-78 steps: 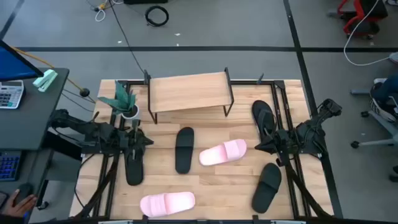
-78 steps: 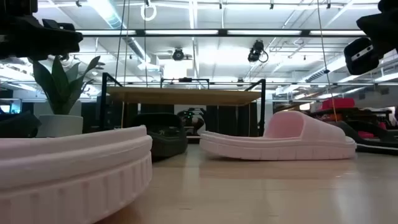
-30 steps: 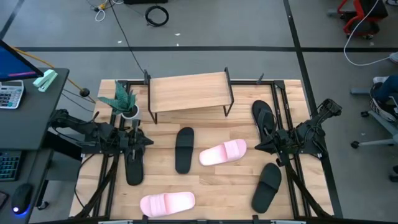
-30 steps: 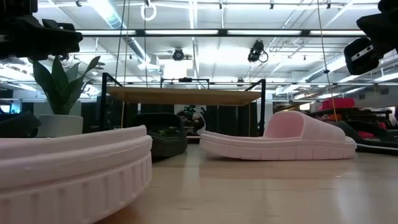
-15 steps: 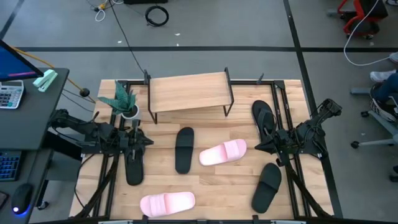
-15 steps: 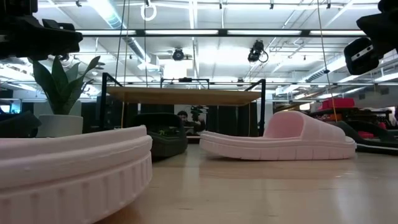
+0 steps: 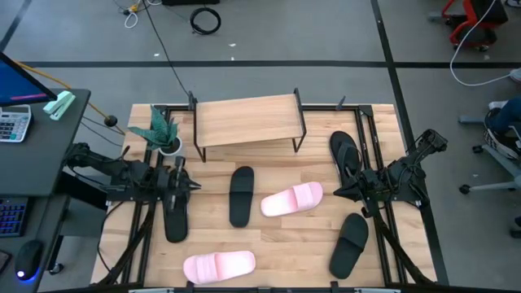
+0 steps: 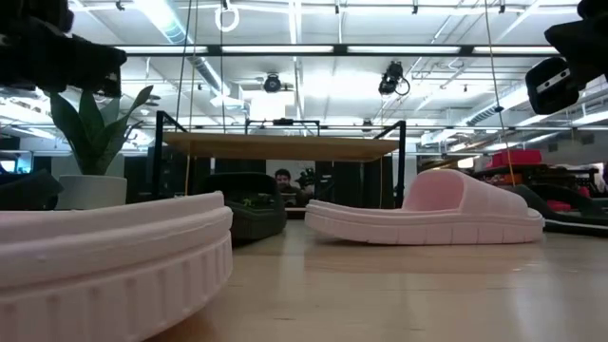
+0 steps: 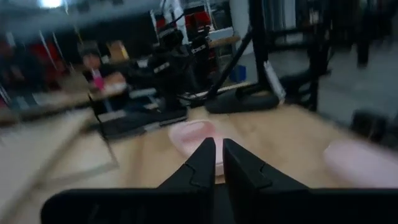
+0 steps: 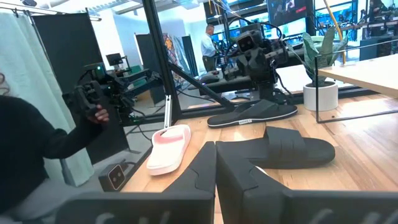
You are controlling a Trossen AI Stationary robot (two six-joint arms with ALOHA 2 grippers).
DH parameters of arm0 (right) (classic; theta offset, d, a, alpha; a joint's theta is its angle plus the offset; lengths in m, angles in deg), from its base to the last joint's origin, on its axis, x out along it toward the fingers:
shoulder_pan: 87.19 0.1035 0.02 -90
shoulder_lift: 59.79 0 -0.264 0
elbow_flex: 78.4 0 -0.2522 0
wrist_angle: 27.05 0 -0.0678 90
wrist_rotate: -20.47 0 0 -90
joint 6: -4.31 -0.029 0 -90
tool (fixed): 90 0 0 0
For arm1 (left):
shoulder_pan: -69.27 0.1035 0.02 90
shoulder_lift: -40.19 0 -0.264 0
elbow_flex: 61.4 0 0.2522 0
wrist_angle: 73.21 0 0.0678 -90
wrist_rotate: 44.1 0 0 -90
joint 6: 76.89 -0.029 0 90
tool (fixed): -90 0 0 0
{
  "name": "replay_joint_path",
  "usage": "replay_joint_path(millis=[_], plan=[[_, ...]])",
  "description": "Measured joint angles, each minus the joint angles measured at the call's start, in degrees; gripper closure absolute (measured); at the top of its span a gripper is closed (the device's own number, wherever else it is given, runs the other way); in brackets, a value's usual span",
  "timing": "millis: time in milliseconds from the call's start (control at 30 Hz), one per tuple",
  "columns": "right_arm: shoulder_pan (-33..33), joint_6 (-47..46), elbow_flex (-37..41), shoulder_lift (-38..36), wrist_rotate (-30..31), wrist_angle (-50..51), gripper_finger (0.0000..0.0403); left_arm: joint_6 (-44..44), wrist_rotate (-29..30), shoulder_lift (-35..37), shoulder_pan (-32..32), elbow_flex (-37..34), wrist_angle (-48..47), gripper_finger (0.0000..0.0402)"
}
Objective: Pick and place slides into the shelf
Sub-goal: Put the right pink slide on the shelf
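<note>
The shelf (image 7: 248, 120) stands on its thin black legs at the table's far middle. Two pale pink slides lie sole-down, one in the middle (image 7: 291, 198) and one at the near edge (image 7: 219, 265). Black slides lie in the middle (image 7: 241, 195), at the far right (image 7: 345, 155) and at the near right (image 7: 350, 244). Another black slide (image 7: 175, 216) lies partly under my left arm. My left gripper (image 7: 194, 184) hovers shut at the left, above that slide. My right gripper (image 7: 336, 193) hovers shut at the right, between the two right-hand black slides.
A potted plant (image 7: 163, 134) stands just left of the shelf's left legs. Black frame rails run along the table's left and right sides under the arms. Bare wood lies between the middle slides and the shelf front. People show in the room beyond the table.
My left arm has stirred a little in place above the black slide; its outline in the low view sits differently. Which way it has gone I cannot tell. The slides and the shelf lie as before.
</note>
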Motion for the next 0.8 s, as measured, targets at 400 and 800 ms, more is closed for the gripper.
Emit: replay_joint_path(millis=[400,800], plan=[[0.0,0.0,0.0,0.0,0.0,0.0,0.0394,12.4,0.0,0.0,0.0,0.0,1.3,0.0378],[0.0,0.0,0.0,0.0,0.0,0.0,0.0394,9.7,0.0,0.0,0.0,0.0,12.0,0.0375]])
